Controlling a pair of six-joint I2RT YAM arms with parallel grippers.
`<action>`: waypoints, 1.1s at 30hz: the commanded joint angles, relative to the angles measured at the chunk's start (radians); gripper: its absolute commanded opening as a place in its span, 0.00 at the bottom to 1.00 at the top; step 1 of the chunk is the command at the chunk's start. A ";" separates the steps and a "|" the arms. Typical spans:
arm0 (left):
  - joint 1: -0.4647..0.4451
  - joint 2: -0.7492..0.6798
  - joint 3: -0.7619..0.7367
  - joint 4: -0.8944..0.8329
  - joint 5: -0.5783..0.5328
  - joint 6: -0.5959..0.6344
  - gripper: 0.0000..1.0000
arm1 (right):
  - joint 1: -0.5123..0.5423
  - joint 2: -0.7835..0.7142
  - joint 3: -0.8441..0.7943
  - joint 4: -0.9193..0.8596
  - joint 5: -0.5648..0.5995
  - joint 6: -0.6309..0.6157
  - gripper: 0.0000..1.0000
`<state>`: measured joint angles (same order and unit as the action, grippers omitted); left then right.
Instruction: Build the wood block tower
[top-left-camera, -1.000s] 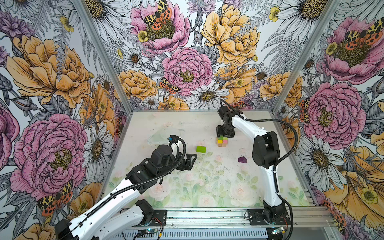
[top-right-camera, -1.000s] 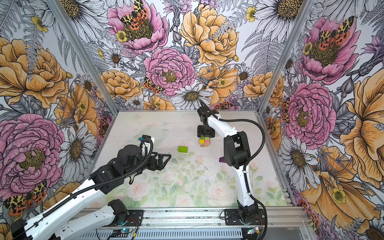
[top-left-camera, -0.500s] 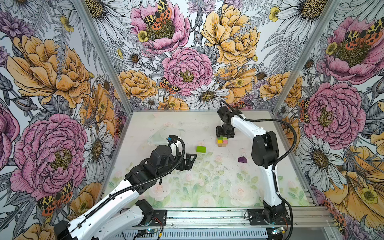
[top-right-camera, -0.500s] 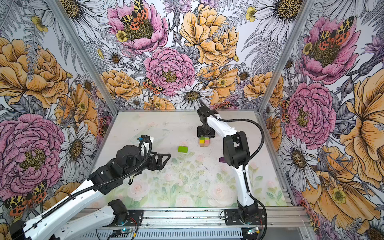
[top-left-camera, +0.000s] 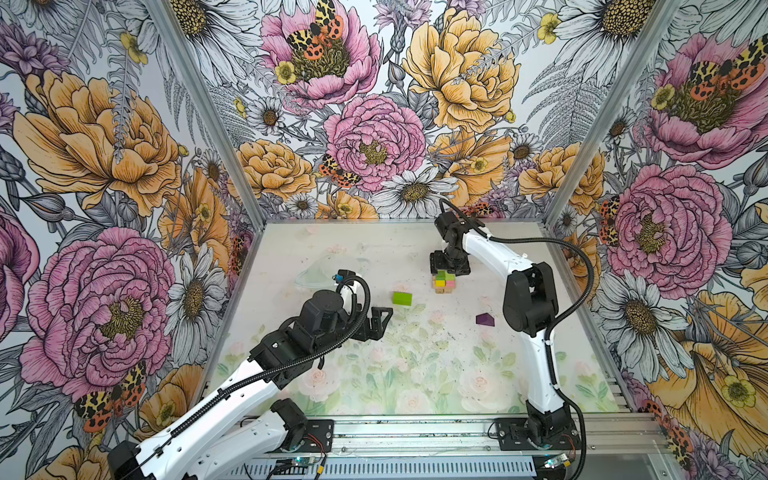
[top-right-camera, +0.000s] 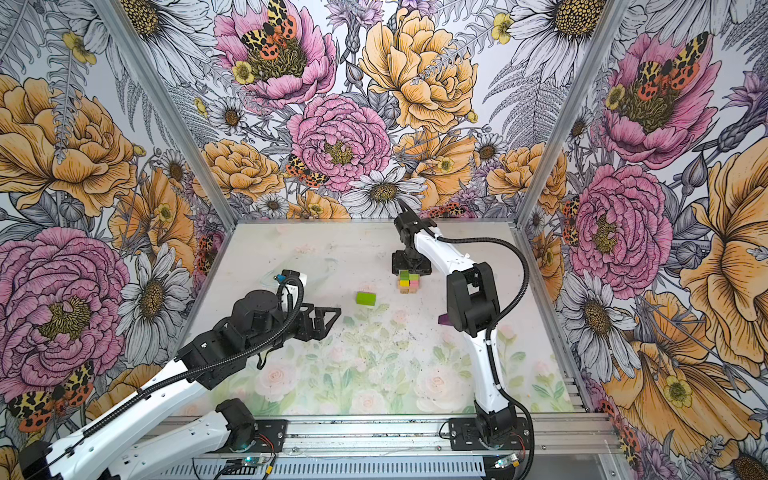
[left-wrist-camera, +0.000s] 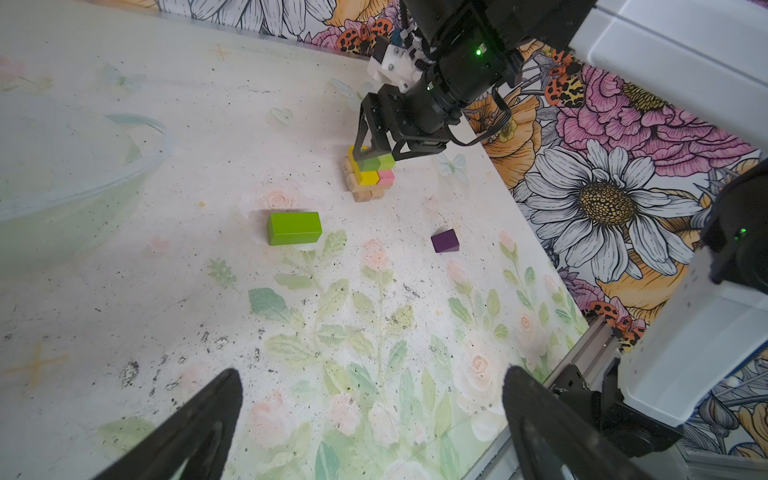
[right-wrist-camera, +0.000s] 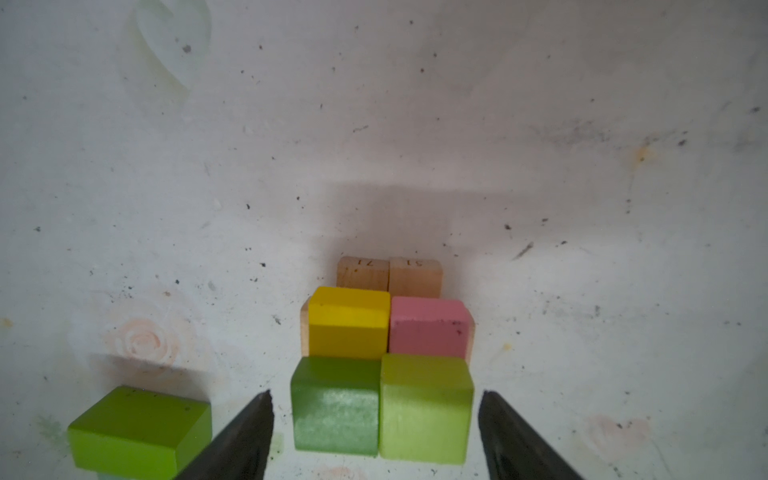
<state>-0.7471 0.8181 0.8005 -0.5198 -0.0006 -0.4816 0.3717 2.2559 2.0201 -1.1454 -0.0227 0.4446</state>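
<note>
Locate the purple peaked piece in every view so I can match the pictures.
In a top view: purple peaked piece on the table, just left of the right arm's elbow.
In a top view: the piece half hidden by that elbow.
Left wrist: the piece alone on bare table.
Right wrist: not in it.
Shared landmark: the tower.

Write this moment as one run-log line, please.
wood block tower: green cubes on top | right hand: open, astride cubes | left hand: open, empty | lime brick, purple peaked piece: loose on table
</note>
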 joint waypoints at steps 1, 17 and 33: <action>0.002 0.002 0.034 -0.002 -0.024 0.027 0.99 | -0.008 -0.089 0.037 -0.016 0.014 -0.006 0.81; -0.139 0.049 0.068 -0.036 -0.153 -0.062 0.99 | -0.006 -0.612 -0.473 0.069 0.047 0.019 0.81; -0.234 0.318 0.082 0.008 -0.257 -0.111 0.97 | 0.009 -1.028 -0.924 0.168 -0.028 0.049 0.84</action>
<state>-1.0172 1.1011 0.8555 -0.5331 -0.2581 -0.5999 0.3740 1.2659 1.1156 -1.0145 -0.0319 0.4820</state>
